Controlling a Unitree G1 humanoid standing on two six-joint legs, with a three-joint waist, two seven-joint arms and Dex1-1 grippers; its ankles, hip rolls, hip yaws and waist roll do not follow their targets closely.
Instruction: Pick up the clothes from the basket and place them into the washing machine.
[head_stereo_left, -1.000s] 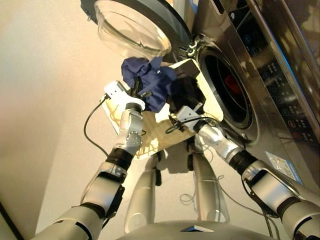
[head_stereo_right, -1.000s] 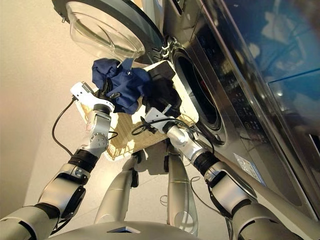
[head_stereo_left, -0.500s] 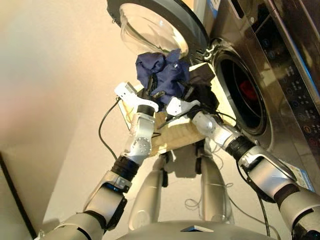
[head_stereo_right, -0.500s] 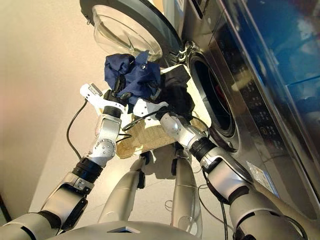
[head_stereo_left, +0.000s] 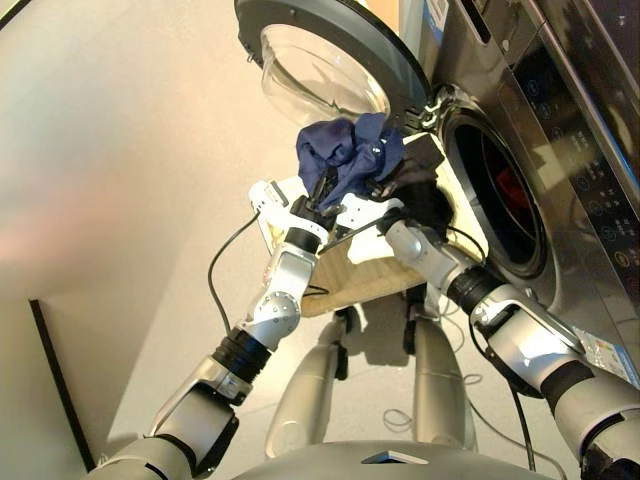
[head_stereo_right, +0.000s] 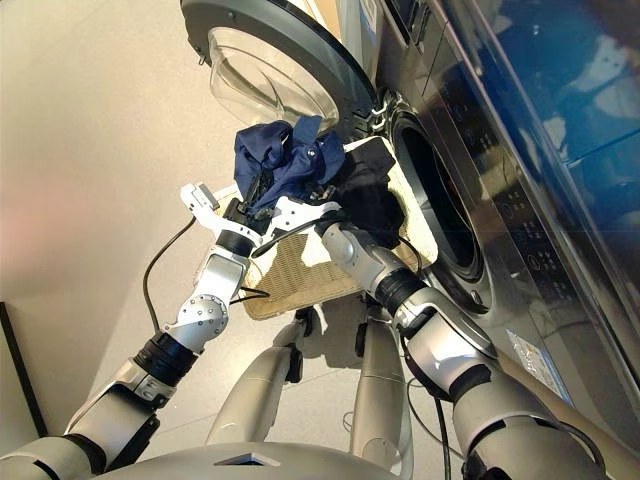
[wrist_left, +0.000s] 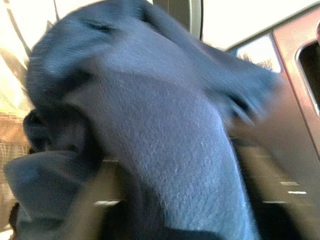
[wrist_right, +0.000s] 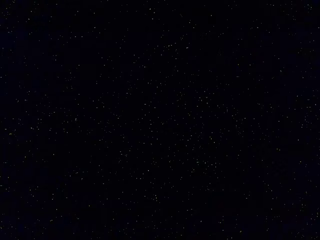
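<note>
The left gripper (head_stereo_left: 322, 193) is closed on the navy garment (head_stereo_left: 345, 157), lifted in a bunch above the basket (head_stereo_left: 340, 285). Whether the right gripper (head_stereo_left: 372, 200) is open or closed cannot be told; cloth hides it. The black garment (head_stereo_left: 420, 192) lies at the basket's far corner, beside the washing machine (head_stereo_left: 560, 150) with its door (head_stereo_left: 330, 60) swung open. Something red (head_stereo_left: 508, 185) shows inside the drum.

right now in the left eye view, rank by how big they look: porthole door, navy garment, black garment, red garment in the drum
1. porthole door
2. navy garment
3. black garment, partly hidden behind the navy one and the right arm, so unsure
4. red garment, just a small patch showing inside the drum
</note>
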